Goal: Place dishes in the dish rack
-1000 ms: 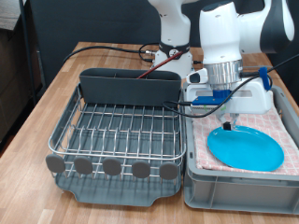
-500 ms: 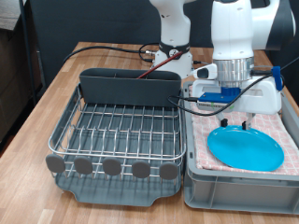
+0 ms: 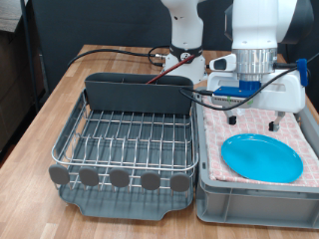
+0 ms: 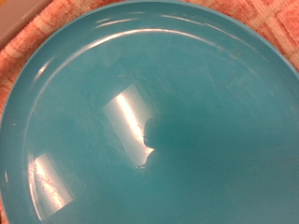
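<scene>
The light-blue plate (image 3: pixel 261 157) lies flat on the checkered cloth inside the grey tub (image 3: pixel 249 202) at the exterior view's right. My gripper (image 3: pixel 253 122) hangs just above the plate's far edge, fingers pointing down and spread apart, holding nothing. The plate fills the wrist view (image 4: pixel 149 112); no fingers show there. The dish rack (image 3: pixel 125 139) with its chrome wire grid stands at the exterior view's left with nothing on it; its tall grey trough (image 3: pixel 135 93) runs along the far side. The wooden spoon and the white cup are out of view.
Pink-and-white checkered cloth (image 3: pixel 299 134) lines the tub around the plate, and shows in the wrist view (image 4: pixel 257 14). Cables (image 3: pixel 150 60) trail over the wooden table (image 3: pixel 60 95) behind the rack, by the robot's base (image 3: pixel 184 62).
The hand has turned about its vertical axis and risen slightly, shifting towards the exterior view's right. The fingers now show further apart. The plate has not moved.
</scene>
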Tool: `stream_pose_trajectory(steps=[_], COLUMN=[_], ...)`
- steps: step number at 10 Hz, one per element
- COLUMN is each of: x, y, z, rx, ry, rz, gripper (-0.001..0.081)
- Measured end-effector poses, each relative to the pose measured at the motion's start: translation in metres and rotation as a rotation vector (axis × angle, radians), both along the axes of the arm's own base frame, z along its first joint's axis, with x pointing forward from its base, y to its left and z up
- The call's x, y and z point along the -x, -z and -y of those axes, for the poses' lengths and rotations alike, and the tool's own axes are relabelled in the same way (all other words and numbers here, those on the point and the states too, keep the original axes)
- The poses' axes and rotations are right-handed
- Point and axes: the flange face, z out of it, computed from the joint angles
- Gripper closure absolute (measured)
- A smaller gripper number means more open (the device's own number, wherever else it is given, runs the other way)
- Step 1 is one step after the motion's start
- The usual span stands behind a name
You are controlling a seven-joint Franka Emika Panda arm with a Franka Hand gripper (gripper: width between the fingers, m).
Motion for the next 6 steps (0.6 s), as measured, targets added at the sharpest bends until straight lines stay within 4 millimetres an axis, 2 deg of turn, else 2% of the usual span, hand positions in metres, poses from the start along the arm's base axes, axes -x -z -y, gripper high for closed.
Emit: stream_pose_trajectory(steps=[2, 6], x=[0.008, 0.029], y=[-0.002, 0.021], z=[0.008, 0.029], rx=[-0.02, -0.08], ry=[-0.001, -0.076], rz=[-0.006, -0.018], gripper=[0.001, 0.0004])
